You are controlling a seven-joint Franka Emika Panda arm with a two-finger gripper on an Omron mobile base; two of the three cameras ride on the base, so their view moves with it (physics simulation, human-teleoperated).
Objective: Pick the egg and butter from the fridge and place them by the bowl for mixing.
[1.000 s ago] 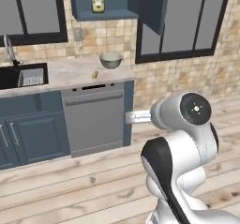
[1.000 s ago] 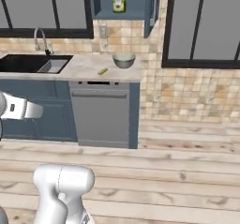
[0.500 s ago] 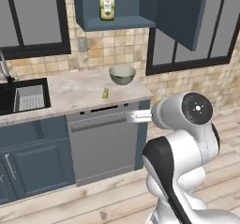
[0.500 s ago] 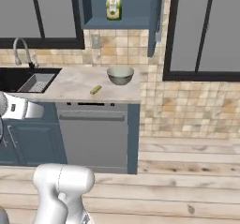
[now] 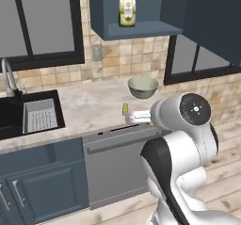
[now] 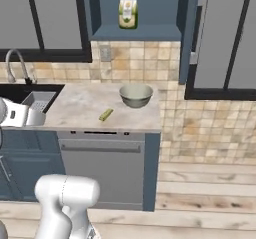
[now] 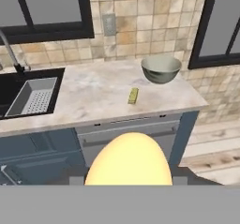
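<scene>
The jaws pinch the smooth pale yellow-orange egg (image 7: 129, 160), which looms close before the hand camera, held off in front of the marble-topped bench (image 7: 98, 99). On that bench the small yellow stick of butter (image 7: 133, 95) lies near the grey-green round bowl (image 7: 161, 68), on the side toward the black sink (image 7: 28, 94).

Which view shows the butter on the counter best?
The hand view: the butter lies unobstructed on the counter, left of the bowl. The right base view shows it smaller; in the left base view the arm hides part of it.
</scene>
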